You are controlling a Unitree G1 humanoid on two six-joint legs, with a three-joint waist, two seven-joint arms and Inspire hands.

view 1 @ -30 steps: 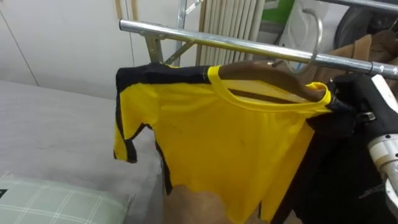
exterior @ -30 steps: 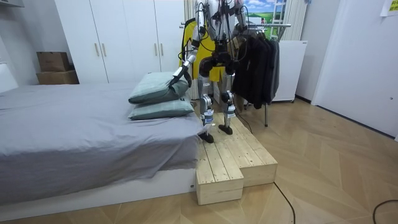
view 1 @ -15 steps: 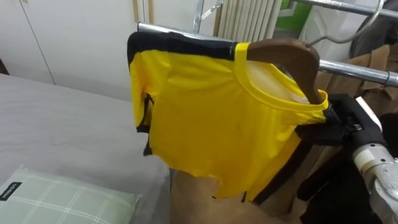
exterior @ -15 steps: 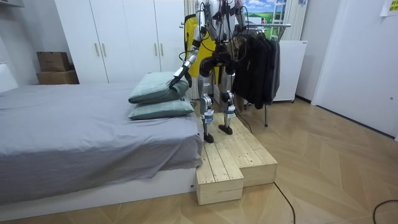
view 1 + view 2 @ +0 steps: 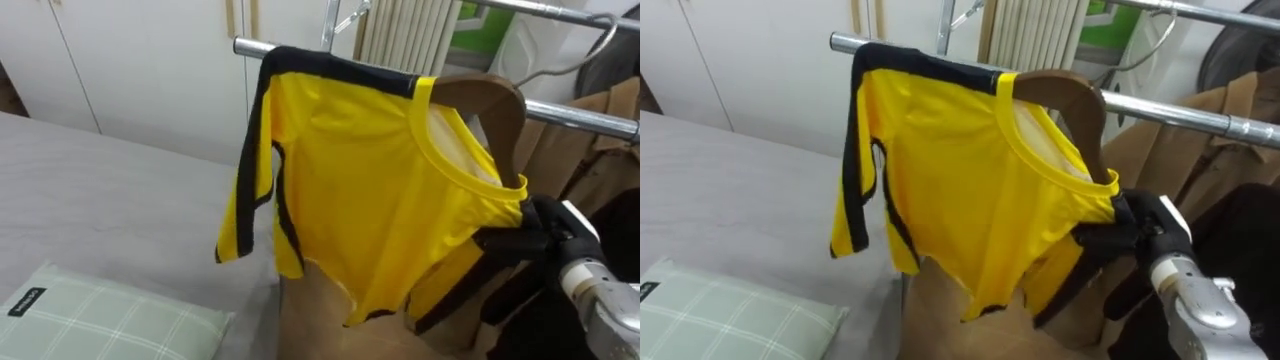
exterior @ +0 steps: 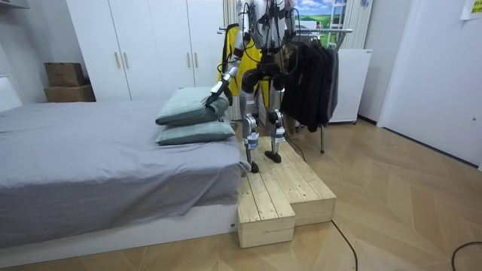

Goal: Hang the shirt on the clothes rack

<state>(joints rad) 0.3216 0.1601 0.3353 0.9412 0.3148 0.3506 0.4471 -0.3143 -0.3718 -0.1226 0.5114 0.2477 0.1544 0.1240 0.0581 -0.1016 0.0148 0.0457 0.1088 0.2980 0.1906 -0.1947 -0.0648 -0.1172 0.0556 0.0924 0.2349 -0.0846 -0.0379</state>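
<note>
One right robot hand [image 5: 545, 230]: dark fingers clenched on the near shoulder of the yellow shirt [image 5: 370, 190], at the end of the hanger inside it.

One yellow shirt, black trim at sleeves and sides: draped on the hanger and held up at rail height. Its far sleeve hangs loose on the bed side and its hem is free below.

One wooden hanger [image 5: 495, 100], brown: it rises through the shirt's collar. I cannot tell whether its hook sits on the rail.

One metal rail [image 5: 585, 117]: it runs behind the shirt, with a brown garment [image 5: 590, 150] just beyond the hand.

One left robot hand [image 6: 215, 92]: lowered at the room view's left, close above the pillows. Its fingers stand wide open.

Two pillows [image 6: 188, 109], green check: stacked at the bed's corner.

One bed [image 6: 98, 158], grey cover: on the robot's left.

One wooden platform [image 6: 282, 192]: the robot stands on it, facing the rail.

One lot of dark clothes [image 6: 312, 71]: hanging at the room view's right.
</note>
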